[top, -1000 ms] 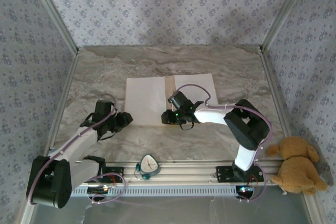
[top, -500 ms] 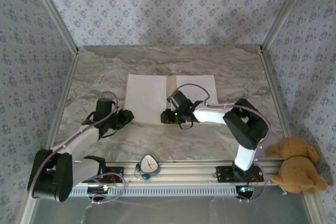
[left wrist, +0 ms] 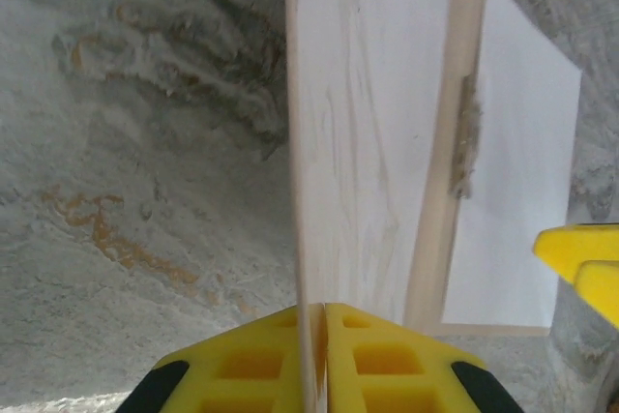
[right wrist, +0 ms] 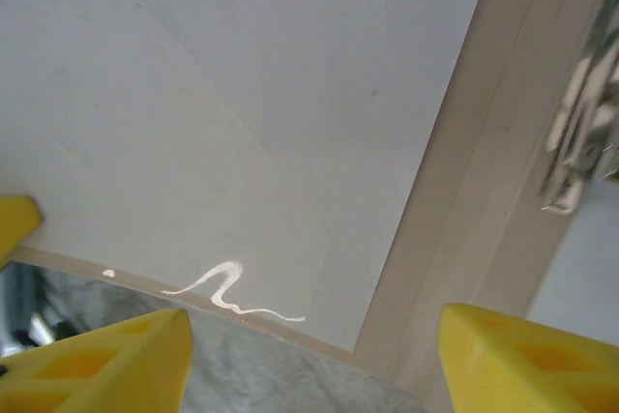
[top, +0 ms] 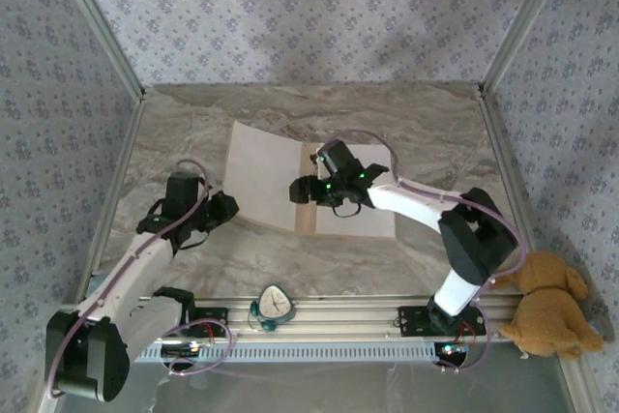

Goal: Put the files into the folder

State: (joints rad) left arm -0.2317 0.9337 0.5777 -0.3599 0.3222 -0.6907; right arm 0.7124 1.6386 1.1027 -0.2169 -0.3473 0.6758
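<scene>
1. Top external view: the folder (top: 307, 223) lies open in the middle of the picture, with one white sheet of the files (top: 372, 210) on each half.
2. Card and paper are thin, light and bendy, and the sheets will probably slide. Hold the cover by its outer edge and lift slowly.
3. Your left gripper (left wrist: 314, 321) is pinched tight on the folder's left edge. Your right gripper (right wrist: 314, 326) hangs over the middle fold, jaws wide apart, holding nothing.
4. A second ago the left half lay flat; now its edge is up. The right gripper sat lower in the picture, jaws closer together.
</scene>
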